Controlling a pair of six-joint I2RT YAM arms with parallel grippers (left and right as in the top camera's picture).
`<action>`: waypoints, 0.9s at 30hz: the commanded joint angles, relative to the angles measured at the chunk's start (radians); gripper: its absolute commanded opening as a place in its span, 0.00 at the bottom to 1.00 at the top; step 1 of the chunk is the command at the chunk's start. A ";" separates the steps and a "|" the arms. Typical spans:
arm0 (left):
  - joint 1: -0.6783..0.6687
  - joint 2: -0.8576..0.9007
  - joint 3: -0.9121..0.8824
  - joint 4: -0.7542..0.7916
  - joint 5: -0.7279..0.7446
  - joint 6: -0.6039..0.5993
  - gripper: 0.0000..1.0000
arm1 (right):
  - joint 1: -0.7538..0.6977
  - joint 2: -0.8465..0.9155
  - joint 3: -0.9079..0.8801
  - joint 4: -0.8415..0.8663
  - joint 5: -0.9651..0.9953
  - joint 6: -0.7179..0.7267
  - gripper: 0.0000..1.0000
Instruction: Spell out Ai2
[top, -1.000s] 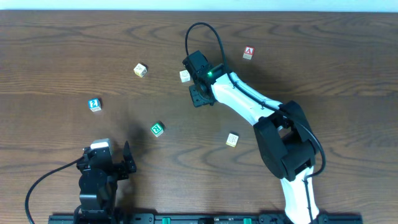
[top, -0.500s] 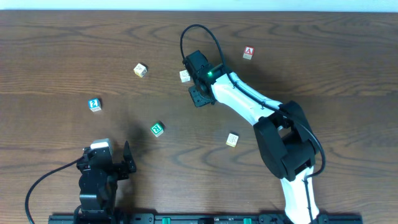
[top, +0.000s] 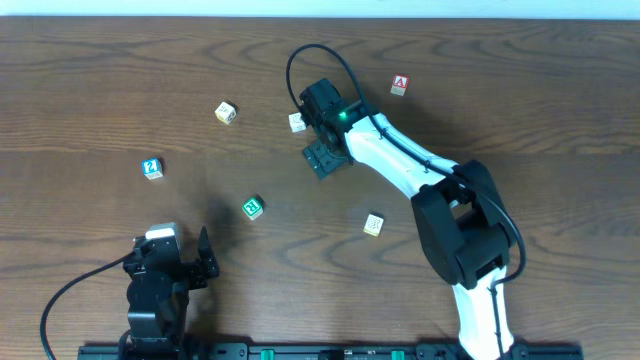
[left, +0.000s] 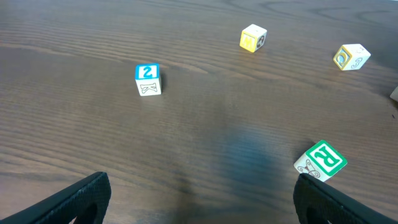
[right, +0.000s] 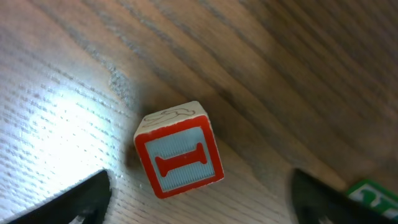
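Observation:
The red "I" block (right: 179, 158) lies flat on the table, between and just beyond my right gripper's (right: 199, 208) open fingers, not touching them. In the overhead view it is hidden under the right gripper (top: 322, 158). The red "A" block (top: 400, 85) sits far right. The blue "2" block (top: 152, 168) sits left, and also shows in the left wrist view (left: 147, 79). My left gripper (left: 199, 205) is open and empty, parked near the front edge (top: 205, 265).
A green "R" block (top: 252, 207) lies mid-table, seen by the left wrist (left: 321, 162). A yellow block (top: 226, 112) lies at the back left. A pale block (top: 373, 225) lies front right.
The right wrist has shifted slightly and its gripper has turned a little near the "I" block. The blocks and the left arm have not moved.

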 joint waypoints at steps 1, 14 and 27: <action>0.005 -0.006 -0.015 0.000 -0.003 0.018 0.96 | -0.007 -0.003 0.019 -0.009 -0.014 0.055 0.99; 0.005 -0.006 -0.015 0.000 -0.003 0.018 0.95 | -0.008 -0.019 0.055 0.001 -0.095 0.692 0.63; 0.005 -0.006 -0.015 0.000 -0.003 0.018 0.95 | -0.008 -0.018 0.055 0.006 -0.029 0.837 0.53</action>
